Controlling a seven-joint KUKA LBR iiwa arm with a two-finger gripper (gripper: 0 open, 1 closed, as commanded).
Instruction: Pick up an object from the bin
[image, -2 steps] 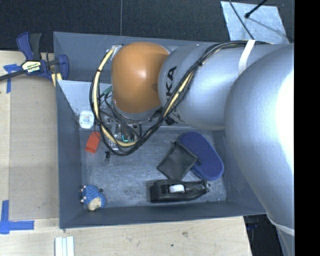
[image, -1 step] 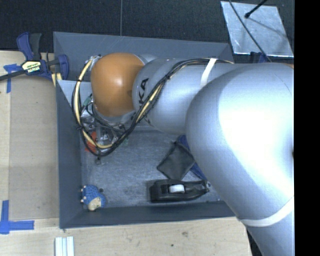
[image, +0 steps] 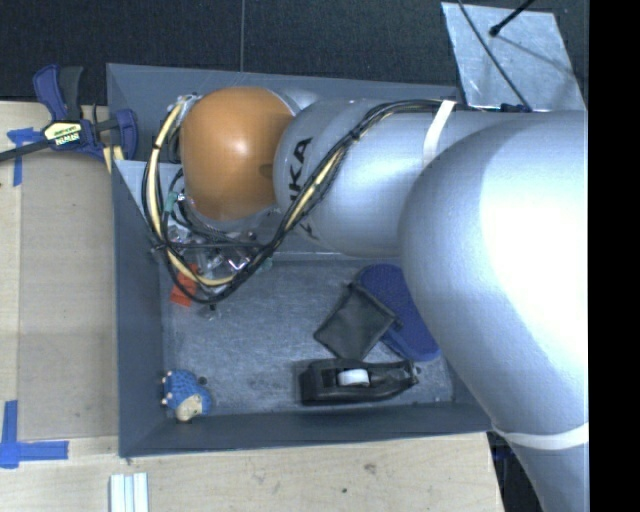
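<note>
Camera view, claw (image: 211, 268) near bin (image: 136, 335) left wall

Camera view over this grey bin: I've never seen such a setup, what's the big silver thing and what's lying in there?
The big silver shape is a robot arm reaching in from the right. The orange dome is a cover on its wrist, ringed by cables; under it sits the gripper, at the upper left of the bin. The camera looks down from above, slightly sideways. On the floor lie a black tape dispenser, a flat black piece overlapping a blue object, a small blue toy in the lower left corner, and an orange-red bit by the gripper. Whether anything is held, I can't tell.
</note>
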